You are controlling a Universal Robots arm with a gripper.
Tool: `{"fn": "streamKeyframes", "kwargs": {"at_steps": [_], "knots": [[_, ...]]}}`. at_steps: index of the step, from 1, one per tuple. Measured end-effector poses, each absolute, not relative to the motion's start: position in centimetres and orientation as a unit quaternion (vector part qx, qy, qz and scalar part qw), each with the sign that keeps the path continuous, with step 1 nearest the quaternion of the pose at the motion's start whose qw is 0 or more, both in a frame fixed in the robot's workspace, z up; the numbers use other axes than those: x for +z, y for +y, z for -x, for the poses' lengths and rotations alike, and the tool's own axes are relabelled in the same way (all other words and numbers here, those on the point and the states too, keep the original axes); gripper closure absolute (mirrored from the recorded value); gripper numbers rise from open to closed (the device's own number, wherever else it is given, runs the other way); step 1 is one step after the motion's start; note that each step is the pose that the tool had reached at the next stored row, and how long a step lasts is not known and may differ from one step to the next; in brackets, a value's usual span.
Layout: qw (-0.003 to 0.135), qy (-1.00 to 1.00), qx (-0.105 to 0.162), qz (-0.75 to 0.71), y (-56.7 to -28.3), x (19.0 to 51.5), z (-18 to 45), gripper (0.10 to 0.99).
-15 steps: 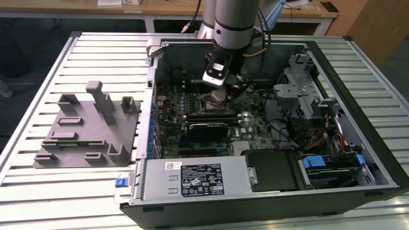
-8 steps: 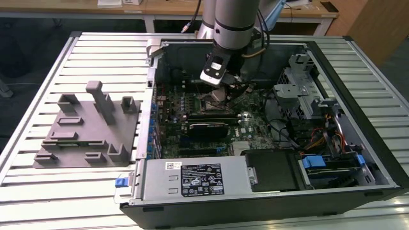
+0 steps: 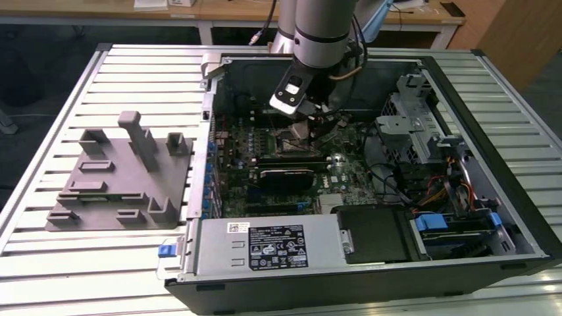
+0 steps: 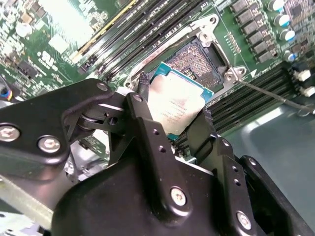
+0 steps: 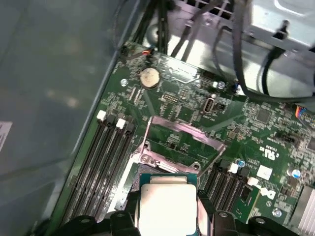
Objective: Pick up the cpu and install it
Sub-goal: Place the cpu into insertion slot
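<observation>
Clamping the cpu, end effector hangs above socket.

The cpu has a pale, smooth, satin metal top. The gripper is matt black metal. The fixture looks like matt grey plastic. The table is ribbed, dully shining metal.

- Black label on power supply: print illegible.
- White sticker beside it: illegible.
- White marks on motherboard: not legible.
- Faint print on cpu: illegible.
</observation>
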State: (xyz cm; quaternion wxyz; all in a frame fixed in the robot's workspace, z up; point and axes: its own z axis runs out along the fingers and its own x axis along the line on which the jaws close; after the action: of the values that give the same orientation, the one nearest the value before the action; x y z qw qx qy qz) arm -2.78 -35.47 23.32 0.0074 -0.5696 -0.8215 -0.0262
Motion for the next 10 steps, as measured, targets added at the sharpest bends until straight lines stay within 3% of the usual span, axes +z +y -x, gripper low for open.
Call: {"fn": "streamKeyframes", "kwargs": {"at_steps": [10], "knots": [[0.005,-0.769,-0.027,0.638,-35.47,23.23,2.78,0.545]]}}
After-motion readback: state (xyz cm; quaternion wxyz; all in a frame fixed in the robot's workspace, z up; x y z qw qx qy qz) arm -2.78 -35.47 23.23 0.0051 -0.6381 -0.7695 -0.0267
